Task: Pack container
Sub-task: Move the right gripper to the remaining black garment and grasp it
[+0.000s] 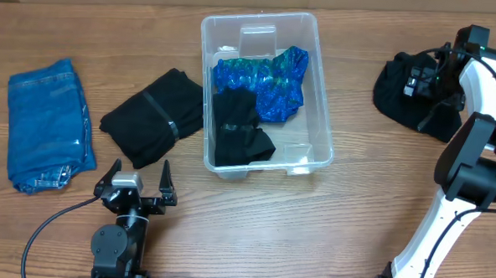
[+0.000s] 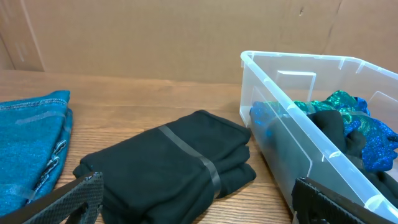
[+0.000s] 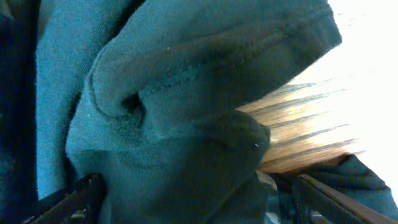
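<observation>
The clear container (image 1: 321,100) stands in the middle of the table and holds a shiny blue garment (image 1: 271,81) and a black garment (image 1: 240,132). It also shows in the left wrist view (image 2: 292,149). My left gripper (image 1: 134,183) is open and empty near the front edge, just short of a folded black garment (image 1: 152,116). That garment lies between the spread fingers (image 2: 199,208) in the left wrist view (image 2: 174,162). My right gripper (image 1: 420,79) is down on a dark garment (image 1: 401,100) at the far right. Its fingers (image 3: 193,208) are open, with the dark cloth (image 3: 174,124) bunched between them.
Folded blue jeans (image 1: 49,124) lie at the far left and show in the left wrist view (image 2: 31,143). A brown cardboard wall (image 2: 155,37) stands behind the table. Bare wood shows between the container and the dark garment.
</observation>
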{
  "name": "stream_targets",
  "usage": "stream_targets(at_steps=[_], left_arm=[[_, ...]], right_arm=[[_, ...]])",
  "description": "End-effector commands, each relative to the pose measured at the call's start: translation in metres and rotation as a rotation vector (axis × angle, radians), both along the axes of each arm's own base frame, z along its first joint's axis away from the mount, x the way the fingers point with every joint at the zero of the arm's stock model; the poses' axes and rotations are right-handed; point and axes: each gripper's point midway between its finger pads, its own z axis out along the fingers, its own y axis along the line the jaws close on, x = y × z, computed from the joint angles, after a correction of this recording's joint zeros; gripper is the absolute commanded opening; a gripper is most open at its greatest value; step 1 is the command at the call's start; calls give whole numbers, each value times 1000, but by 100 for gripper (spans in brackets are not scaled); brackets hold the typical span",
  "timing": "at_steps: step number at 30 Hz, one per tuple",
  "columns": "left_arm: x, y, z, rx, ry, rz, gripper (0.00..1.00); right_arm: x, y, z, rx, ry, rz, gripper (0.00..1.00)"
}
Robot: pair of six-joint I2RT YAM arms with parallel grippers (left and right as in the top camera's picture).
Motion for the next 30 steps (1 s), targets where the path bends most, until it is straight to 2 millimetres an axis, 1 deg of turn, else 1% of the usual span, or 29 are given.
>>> stream_targets(at_steps=[1,4,7,10,11,12,14,16,17,18,19,21,24,25,26,28,30], left_arm=[[0,0,-1,25,-2,-7,100],[0,0,-1,25,-2,-7,100],[0,0,-1,25,-2,-6,100],[0,0,-1,25,-1,-7,100],[0,0,-1,26,-2,-6,100],[0,0,-1,26,-2,-6,100],[0,0,-1,26,-2,-6,100],[0,0,-1,26,-2,-6,100],[0,0,-1,25,-2,-7,100],[0,0,-1,25,-2,-6,100],[0,0,-1,25,-1,-7,100],[0,0,-1,26,-2,-6,100],[0,0,-1,26,-2,-6,100],[0,0,-1,26,-2,-6,100],[0,0,-1,26,-2,-6,100],[0,0,-1,25,-2,-6,100],[0,0,-1,26,-2,-7,100]], right_arm=[[-3,8,-21,25,34,28,100],[-5,12,-24,27,40,33,100],[-4,14,-25,27,40,37,94],[-4,14,-25,28,41,37,74],[-4,14,-25,28,42,37,62],[-5,14,-25,29,45,36,55],[-7,14,-25,31,52,36,32],[-7,15,-21,35,56,24,17],[-6,14,-16,37,53,6,7],[-3,13,-8,40,47,-11,4],[0,12,0,41,40,-28,4],[9,18,30,79,4,-25,4],[22,36,83,184,-79,8,4],[23,43,105,218,-109,20,4],[23,47,115,233,-120,26,4],[17,59,145,268,-136,43,4],[6,77,169,301,-129,64,4]])
